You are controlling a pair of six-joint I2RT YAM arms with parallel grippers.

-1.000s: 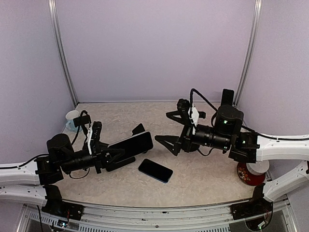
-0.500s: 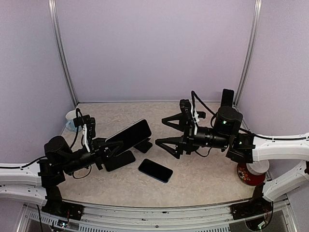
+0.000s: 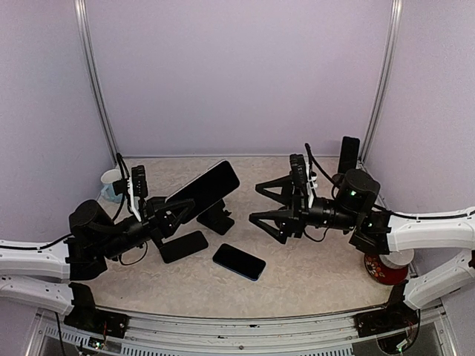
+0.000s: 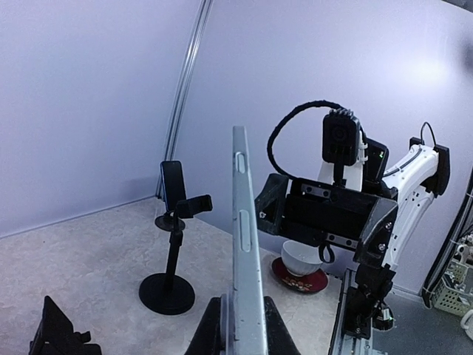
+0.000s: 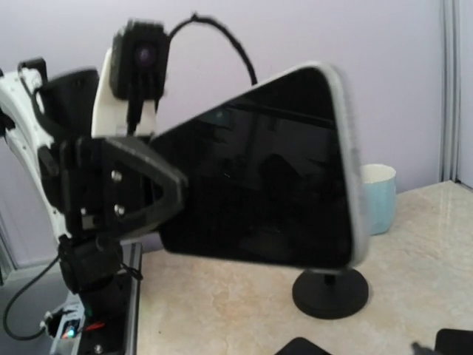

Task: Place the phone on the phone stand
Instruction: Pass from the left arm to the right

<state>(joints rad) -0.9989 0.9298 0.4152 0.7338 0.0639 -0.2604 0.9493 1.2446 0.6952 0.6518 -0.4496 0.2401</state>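
With left gripper (image 3: 176,215) clenched on its lower end, holds phone (image 3: 204,189) aloft, top tilted toward 1 o'clock. Keeps right gripper (image 3: 257,202) spread and empty at 3 o'clock. Carrying step, apparently; next calls for handing over to right gripper.

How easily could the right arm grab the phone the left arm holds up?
Probably easily: the open right gripper faces the phone in the left gripper, with nothing between them.

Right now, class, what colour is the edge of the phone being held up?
Silver. The held phone shows its edge best in the left wrist view.
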